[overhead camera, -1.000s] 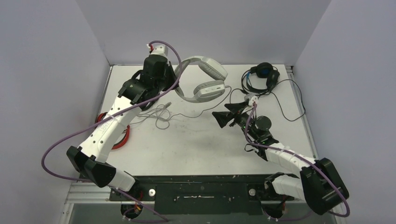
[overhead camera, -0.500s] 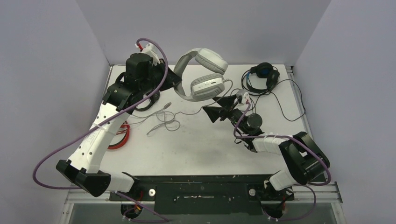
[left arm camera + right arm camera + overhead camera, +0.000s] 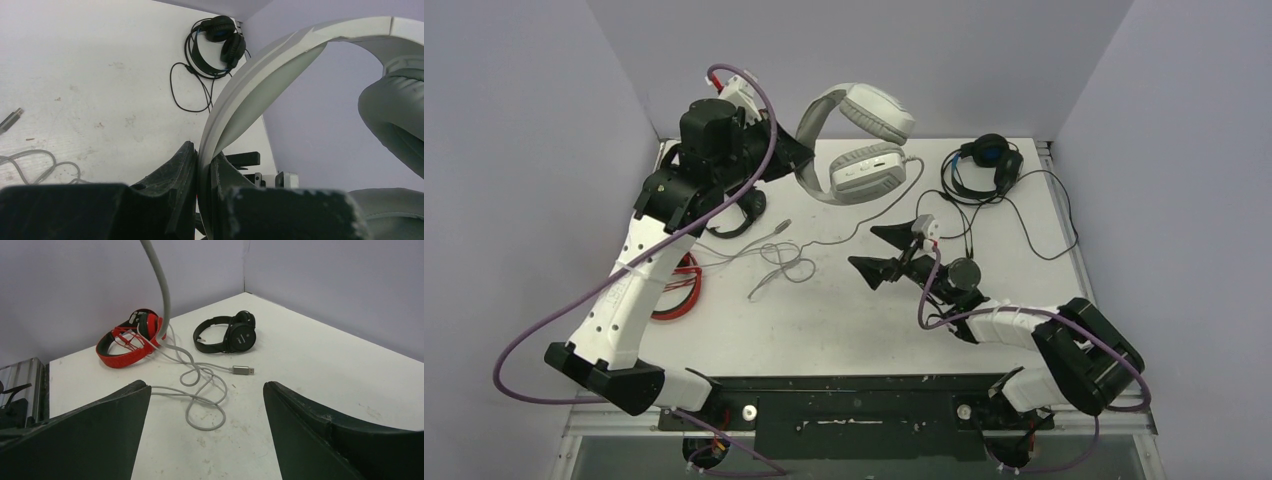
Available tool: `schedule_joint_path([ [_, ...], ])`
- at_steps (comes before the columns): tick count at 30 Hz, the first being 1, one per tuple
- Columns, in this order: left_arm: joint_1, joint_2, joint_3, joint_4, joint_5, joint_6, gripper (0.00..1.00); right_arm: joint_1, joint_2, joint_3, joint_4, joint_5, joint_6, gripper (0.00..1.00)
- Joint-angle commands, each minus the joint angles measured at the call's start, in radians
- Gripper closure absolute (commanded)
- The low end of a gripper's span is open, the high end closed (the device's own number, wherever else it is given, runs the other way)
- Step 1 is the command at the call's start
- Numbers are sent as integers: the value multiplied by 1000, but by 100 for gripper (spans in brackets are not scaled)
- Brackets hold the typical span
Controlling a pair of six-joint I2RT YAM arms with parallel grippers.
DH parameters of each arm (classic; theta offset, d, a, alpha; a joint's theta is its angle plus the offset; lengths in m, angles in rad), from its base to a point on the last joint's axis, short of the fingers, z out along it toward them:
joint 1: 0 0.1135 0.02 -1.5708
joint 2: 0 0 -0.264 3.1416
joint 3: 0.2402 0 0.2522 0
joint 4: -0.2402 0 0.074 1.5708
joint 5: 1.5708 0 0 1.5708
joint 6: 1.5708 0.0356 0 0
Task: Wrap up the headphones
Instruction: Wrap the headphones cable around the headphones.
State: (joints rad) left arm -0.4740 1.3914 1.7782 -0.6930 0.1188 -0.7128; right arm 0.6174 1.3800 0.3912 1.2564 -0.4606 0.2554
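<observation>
The left claw (image 3: 202, 165) is clamped on the curved band of the large white-grey over-ear headset (image 3: 864, 170), holding it off the white table (image 3: 824, 320), with the padded cups hanging beyond the fingers. A thin grey cable (image 3: 200, 390) drops from the headset to the table and lies in loose loops just ahead of the right claw (image 3: 886, 252). That claw's fingers stand wide apart with nothing between them. The cable's silver USB plug (image 3: 242, 370) rests just past the loops. Further ahead of the right claw lie a red-and-black headset (image 3: 127, 342) and a small black headset (image 3: 230, 334). Well beyond the left claw, in the far corner, sits a black headset with blue trim (image 3: 215, 42).
</observation>
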Motion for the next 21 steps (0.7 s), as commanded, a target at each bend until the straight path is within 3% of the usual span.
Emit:
schedule_joint_path([
  [1, 5, -10, 75, 90, 52, -37, 100, 15, 13, 83, 5, -22, -68, 15],
  [12, 5, -20, 49, 96, 64, -39, 100, 93, 150, 318, 3, -45, -50, 19],
  [16, 6, -27, 41, 98, 74, -40, 100, 96, 193, 356, 16, -29, -26, 32],
  [21, 14, -39, 50, 81, 106, -28, 100, 70, 204, 300, 67, 17, 28, 73],
])
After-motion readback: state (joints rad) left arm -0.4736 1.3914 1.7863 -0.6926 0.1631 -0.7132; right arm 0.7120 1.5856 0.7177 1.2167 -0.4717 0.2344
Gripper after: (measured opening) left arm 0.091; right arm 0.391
